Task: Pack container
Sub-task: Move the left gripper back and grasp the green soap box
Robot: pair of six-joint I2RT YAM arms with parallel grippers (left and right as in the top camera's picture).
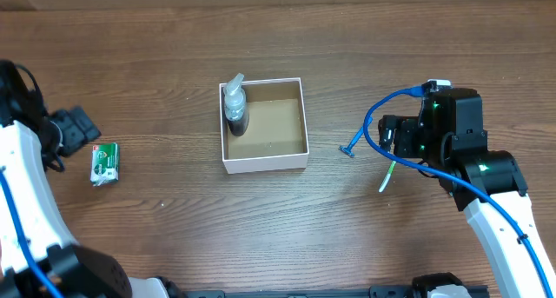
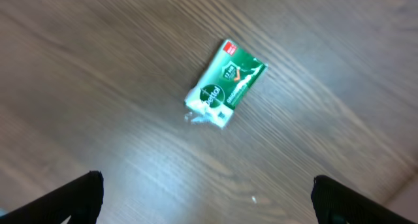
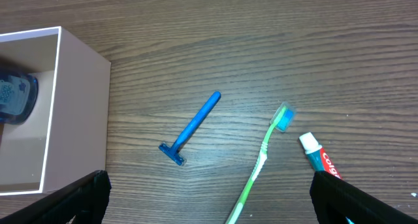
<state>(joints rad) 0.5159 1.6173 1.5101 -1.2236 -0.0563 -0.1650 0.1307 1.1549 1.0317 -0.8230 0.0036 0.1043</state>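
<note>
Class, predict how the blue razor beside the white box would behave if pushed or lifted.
The blue razor looks thin and plastic, so probably light and stiff. Its T-shaped head would likely stop it rolling. Lying flat on the table, it may slide rather than lift.

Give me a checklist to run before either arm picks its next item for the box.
1. Left gripper open, empty: ok.
2. Right gripper open, empty: ok.
3. Container has bare floor beside the bottle: ok.
4. Green sachet lies alone below the left gripper: ok.
5. Blue razor lies apart from the toothbrush and toothpaste: ok.
6. Bottle standing steady in its corner: cannot tell.
</note>
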